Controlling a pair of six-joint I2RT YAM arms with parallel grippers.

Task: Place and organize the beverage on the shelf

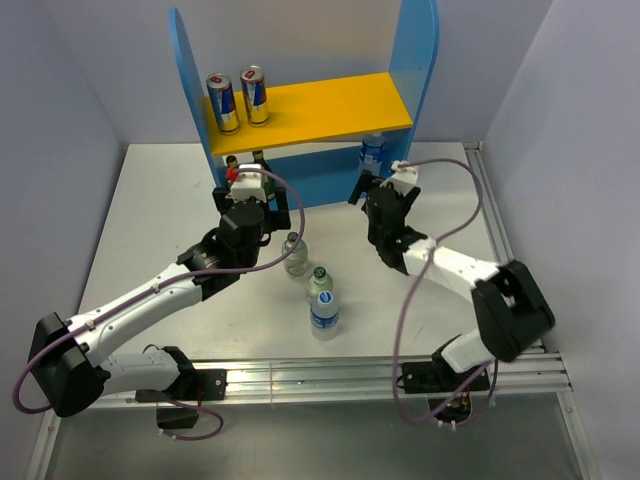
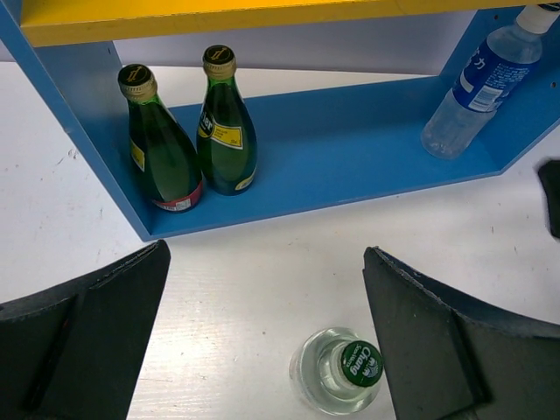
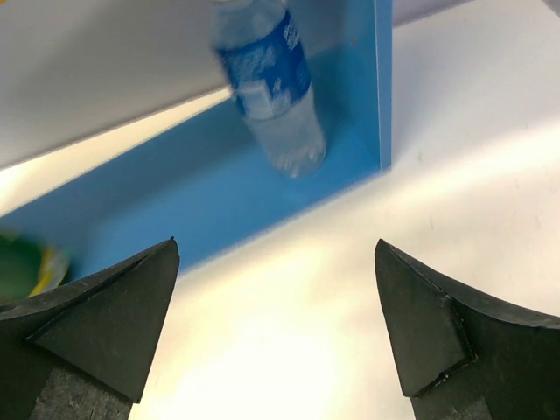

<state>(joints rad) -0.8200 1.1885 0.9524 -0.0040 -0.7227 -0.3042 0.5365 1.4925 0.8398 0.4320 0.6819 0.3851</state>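
Plain pale grey-lilac walls [image 1: 60,80] close in the scene on three sides. Between them lies a white worktop [image 1: 150,230], matt and lightly scuffed, with a metal rail [image 1: 380,375] along its near edge where the two arms are bolted.

At the far side of the worktop stands the shelf [image 1: 330,105], with a yellow upper board, a blue bottom board and tall blue round-topped side panels.

The left tool [image 2: 267,262] hangs in front of the shelf's left half, its fingers spread wide with nothing between them. The right tool [image 3: 276,249] hangs in front of the shelf's right end, also spread wide and empty.

On the bottom board, a water bottle [image 3: 271,83] with a blue label stands at the right end, close to the side panel. Two dark green bottles [image 2: 162,149] with gold necks stand side by side at the left end.

Three drinks stand upright on the worktop between the arms, in a short line running towards the near edge. The first is a pale-green bottle [image 1: 295,253] near the left tool. Next comes a second pale-green bottle [image 1: 319,283], then a white-capped water bottle [image 1: 324,315] closest to the rail.

Two silver-blue-red cans [image 1: 223,102] stand next to each other at the left end of the yellow board.
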